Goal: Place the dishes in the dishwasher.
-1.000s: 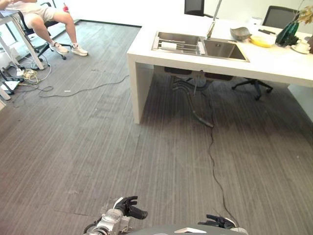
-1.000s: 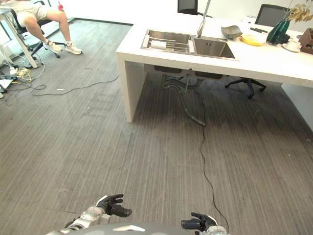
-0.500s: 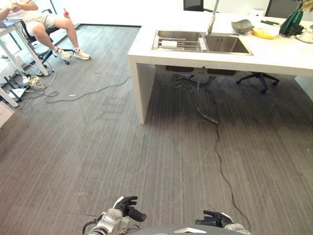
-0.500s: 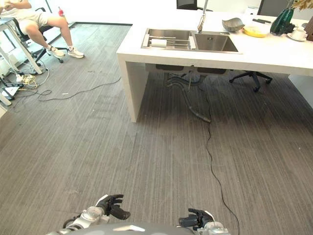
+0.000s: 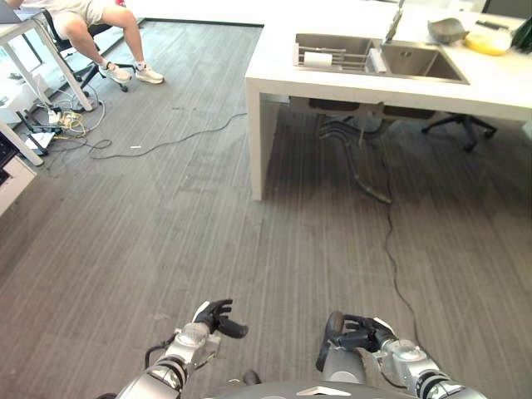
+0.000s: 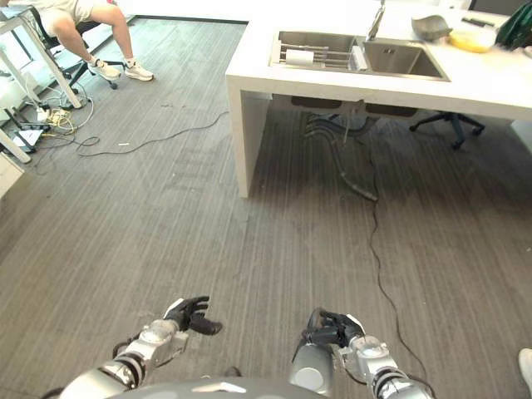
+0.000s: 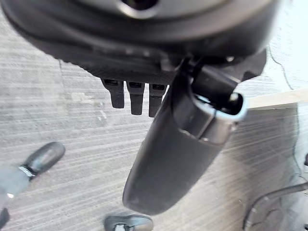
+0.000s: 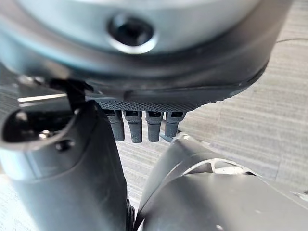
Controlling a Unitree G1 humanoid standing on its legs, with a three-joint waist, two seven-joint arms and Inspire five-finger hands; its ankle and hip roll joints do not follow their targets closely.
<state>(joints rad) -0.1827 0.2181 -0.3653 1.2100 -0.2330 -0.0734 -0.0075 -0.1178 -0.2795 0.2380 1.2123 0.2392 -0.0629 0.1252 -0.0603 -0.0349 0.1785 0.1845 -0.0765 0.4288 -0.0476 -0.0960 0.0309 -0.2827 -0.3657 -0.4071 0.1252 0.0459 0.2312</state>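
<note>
White counter (image 5: pixel 399 87) stands far ahead with a sink (image 5: pixel 378 58) set in it; grey bowl (image 5: pixel 446 30) and yellow dish (image 5: pixel 489 41) rest beside the sink. Left hand (image 5: pixel 214 316) and right hand (image 5: pixel 362 331) hang low over carpet, fingers curled, both empty

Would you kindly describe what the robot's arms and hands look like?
Both arms are silver-grey metal with ribbed wrist cuffs. The left robot hand and right robot hand are dark, with segmented black fingers and a white cover on the back of each hand.
</note>
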